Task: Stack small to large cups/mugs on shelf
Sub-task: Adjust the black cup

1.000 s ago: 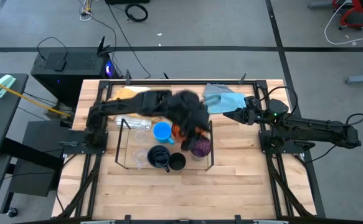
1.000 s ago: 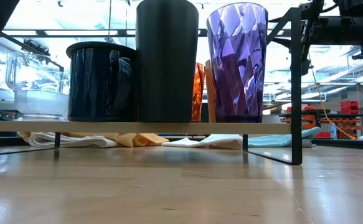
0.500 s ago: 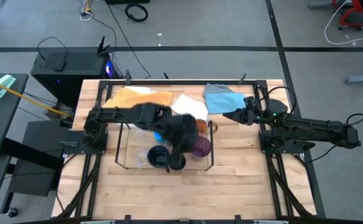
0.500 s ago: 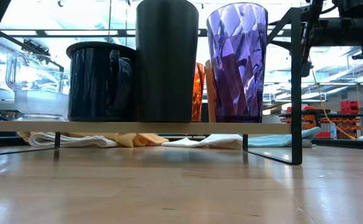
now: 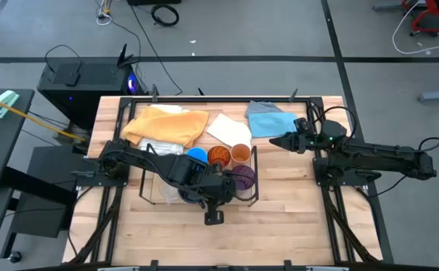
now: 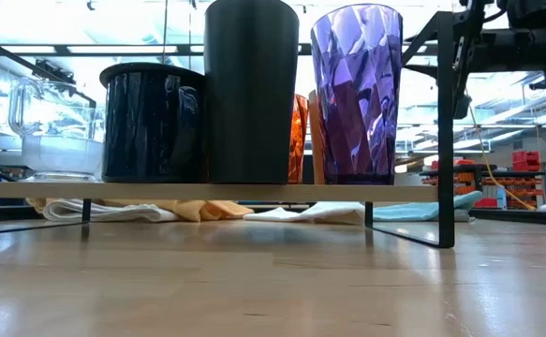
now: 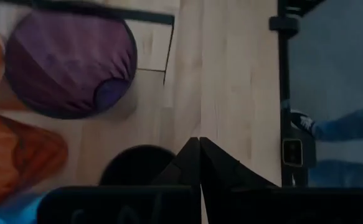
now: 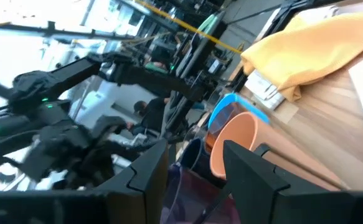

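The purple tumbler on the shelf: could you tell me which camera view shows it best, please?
The low view: the purple tumbler stands upright, its faceted side unobstructed. The high view shows its rim partly behind the left arm. The left wrist view looks down into its mouth. The right wrist view shows hardly any of it.

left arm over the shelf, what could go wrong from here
The left tool hangs past the front edge of the shelf, fingers shut, right by the black cup; any swing back could clip it. The cups stand packed: the black cup looks to touch the navy mug and sits close to the purple tumbler, so one knock may topple several.
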Robot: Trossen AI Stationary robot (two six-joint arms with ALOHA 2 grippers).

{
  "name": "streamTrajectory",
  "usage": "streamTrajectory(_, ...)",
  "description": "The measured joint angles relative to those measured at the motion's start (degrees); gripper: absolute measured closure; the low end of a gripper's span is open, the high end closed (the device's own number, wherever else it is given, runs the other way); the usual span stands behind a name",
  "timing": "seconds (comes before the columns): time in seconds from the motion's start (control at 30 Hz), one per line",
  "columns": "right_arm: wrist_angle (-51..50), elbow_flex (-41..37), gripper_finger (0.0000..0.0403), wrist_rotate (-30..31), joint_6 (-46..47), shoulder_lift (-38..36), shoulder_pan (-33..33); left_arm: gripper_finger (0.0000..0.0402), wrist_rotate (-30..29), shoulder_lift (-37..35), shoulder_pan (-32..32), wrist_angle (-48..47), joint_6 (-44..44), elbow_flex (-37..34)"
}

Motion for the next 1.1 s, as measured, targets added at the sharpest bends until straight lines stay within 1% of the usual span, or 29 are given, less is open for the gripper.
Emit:
streamTrajectory(0.1,0.0,0.0,0.0243,-2.1,-0.9,0.0,0.0,0.0393,-0.9,0.1,-1.4,2.0,-3.3,-3.7)
streamTrajectory(0.23,0.0,0.0,0.0243,-3.1,-1.2,0.0,0.0,0.0397,-0.5,0.0,-3.1,3.2,-7.7,-8.0)
streamTrajectory(0.4,0.1,0.0,0.0243,-3.6,-1.2,0.0,0.0,0.0392,0.2,0.1,-4.8,4.2,-11.9,-9.7)
streamTrajectory(0.5,0.1,0.0,0.0243,-3.7,-1.2,0.0,0.0,0.0397,0.7,0.1,-4.9,5.8,-12.4,-9.7)
streamTrajectory(0.57,0.1,0.0,0.0243,-3.7,-1.2,0.0,0.0,0.0396,3.3,0.1,-4.8,5.8,-13.1,-9.7)
streamTrajectory(0.63,0.1,0.0,0.0243,-3.7,-1.1,0.0,0.0,0.0394,4.4,0.1,-4.8,4.6,-13.3,-9.7)
streamTrajectory(0.83,0.1,0.0,0.0243,-3.7,-0.7,0.0,0.0,0.0396,5.7,0.9,-4.4,3.4,-12.8,-9.7)
streamTrajectory(1.1,0.1,0.0,0.0243,-3.5,-0.6,0.0,0.0,0.0395,5.8,2.1,-2.7,2.3,-8.7,-9.7)
